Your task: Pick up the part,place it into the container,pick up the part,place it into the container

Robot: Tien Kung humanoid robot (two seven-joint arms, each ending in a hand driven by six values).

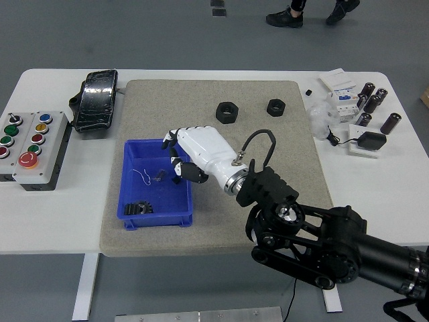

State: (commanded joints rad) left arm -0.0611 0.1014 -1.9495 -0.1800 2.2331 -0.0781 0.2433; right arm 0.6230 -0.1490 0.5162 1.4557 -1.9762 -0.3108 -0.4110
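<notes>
The blue container (188, 201) sits on the left part of the grey mat (201, 94). Dark gear parts (137, 210) lie in its near left corner, with a small black piece (159, 176) and a thin white wire (141, 176) further back. My right hand (179, 157), white with black fingertips, hovers over the container's right rim with its fingers loosely spread, and I see nothing in them. Two black nuts (226, 112) (275, 106) lie on the mat behind the hand. The left arm is out of view.
A button box (30, 144) and a black pedal (97, 99) are at the left. Black cylinders (372, 100), white boxes (338, 90) and a black adapter (371, 141) with its cable sit at the right. A person's feet (285, 17) show beyond the table.
</notes>
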